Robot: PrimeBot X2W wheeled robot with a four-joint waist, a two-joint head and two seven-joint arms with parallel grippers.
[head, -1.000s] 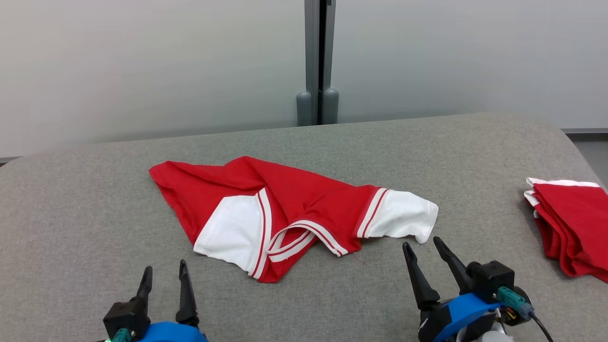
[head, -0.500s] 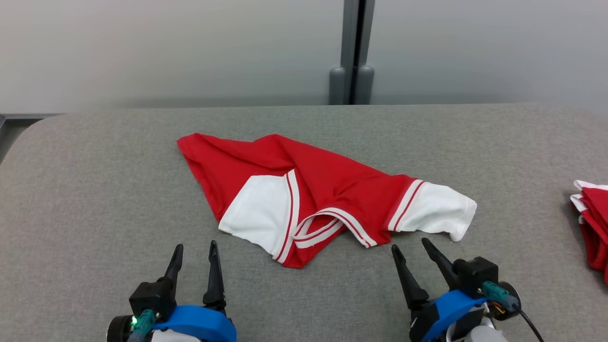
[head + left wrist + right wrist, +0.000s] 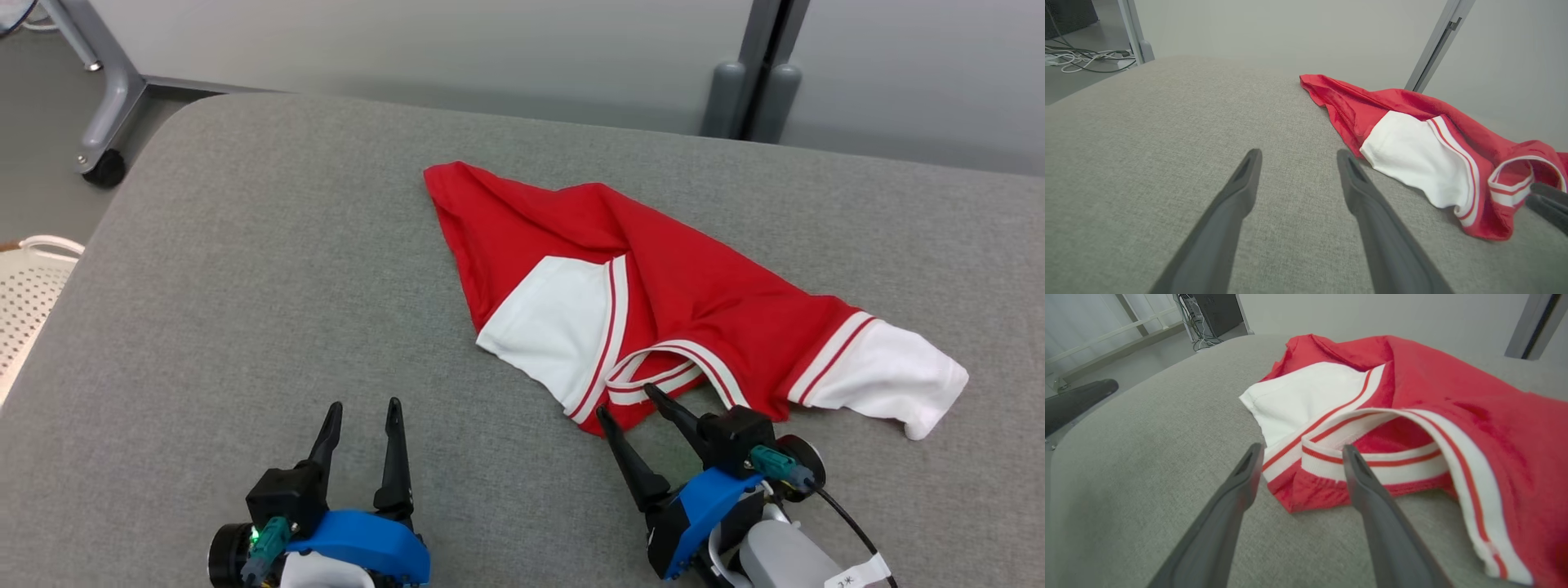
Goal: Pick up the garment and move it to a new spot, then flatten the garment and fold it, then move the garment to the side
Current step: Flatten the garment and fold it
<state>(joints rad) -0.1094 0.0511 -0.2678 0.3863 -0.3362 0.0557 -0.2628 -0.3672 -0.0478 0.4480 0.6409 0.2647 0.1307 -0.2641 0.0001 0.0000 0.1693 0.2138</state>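
Here's the counter (image 3: 245,286), covered in grey woven fabric, its far-left corner rounded and its left edge curving downward. Two things lie on it: a folded red and white stack off to the right, out of the head view now, and the garment (image 3: 694,286), red with white, crumpled and sitting toward the right half in the head view. A red corner points at the far edge. A white panel (image 3: 555,318) lies flat on the fabric at the garment's left, edged with a red and white stripe. A white sleeve (image 3: 890,380) reaches out to the right behind its own striped band. The striped collar (image 3: 678,367) faces the near edge, looping open and standing a little off the cloth beneath it.
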